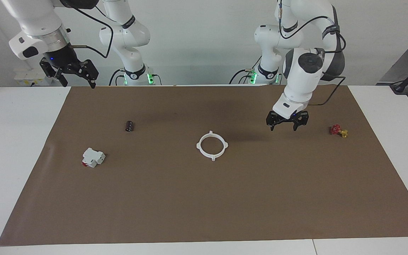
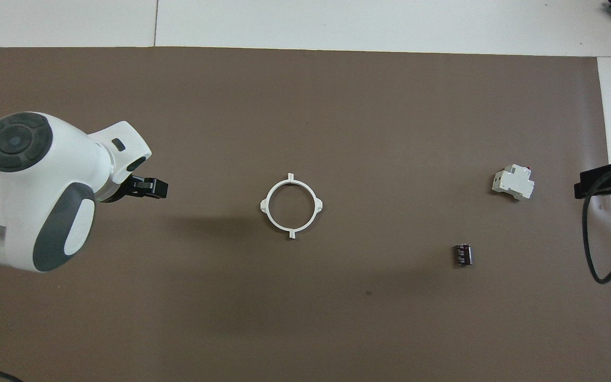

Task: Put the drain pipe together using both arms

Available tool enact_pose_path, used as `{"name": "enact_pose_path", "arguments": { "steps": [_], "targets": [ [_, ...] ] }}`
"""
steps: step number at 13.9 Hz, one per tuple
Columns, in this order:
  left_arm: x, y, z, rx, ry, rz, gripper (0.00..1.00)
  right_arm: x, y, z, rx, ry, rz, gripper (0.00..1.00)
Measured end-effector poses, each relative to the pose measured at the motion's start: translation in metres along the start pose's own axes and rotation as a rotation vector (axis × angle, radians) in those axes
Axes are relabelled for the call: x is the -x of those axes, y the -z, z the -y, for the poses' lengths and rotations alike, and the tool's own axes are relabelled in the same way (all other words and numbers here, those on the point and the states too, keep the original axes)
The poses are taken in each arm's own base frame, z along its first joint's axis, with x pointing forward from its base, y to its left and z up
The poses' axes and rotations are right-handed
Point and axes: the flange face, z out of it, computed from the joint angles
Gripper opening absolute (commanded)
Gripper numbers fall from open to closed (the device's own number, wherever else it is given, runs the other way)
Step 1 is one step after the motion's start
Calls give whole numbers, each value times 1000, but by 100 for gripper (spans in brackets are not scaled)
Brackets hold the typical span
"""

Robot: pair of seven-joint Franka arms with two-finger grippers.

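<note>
The drain pipe (image 1: 198, 145) lies in the middle of the brown mat as one closed white ring with small outward tabs; it also shows in the overhead view (image 2: 264, 205). My left gripper (image 1: 284, 127) hangs open and empty a little above the mat, beside the ring toward the left arm's end of the table. Only its black tip (image 2: 149, 187) shows in the overhead view under the arm's wrist. My right gripper (image 1: 77, 80) is raised high over the mat's edge at the right arm's end, open and empty. Its tip (image 2: 605, 181) shows in the overhead view.
A blocky white part with red (image 1: 93, 157) (image 2: 513, 182) and a small dark cylinder (image 1: 130, 126) (image 2: 463, 254) lie toward the right arm's end. A small red and yellow piece (image 1: 338, 131) lies toward the left arm's end. The brown mat (image 1: 204, 205) covers the white table.
</note>
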Motion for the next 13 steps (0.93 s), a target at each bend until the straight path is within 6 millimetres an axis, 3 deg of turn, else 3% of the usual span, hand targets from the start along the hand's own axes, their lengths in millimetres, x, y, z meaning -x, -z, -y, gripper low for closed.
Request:
{"name": "enact_pose_path", "arguments": {
  "steps": [3,6,8,13],
  "targets": [
    [11,16,62,10,-12,5,100,0,0,0,0,0,0,100],
    [25,39,107,27,-8,-14,100,0,0,0,0,0,0,100],
    [24,73,119,37,8,-37,100,0,0,0,0,0,0,100],
    [17,178,125,45,16,-96,100,0,0,0,0,0,0,100]
  ]
}}
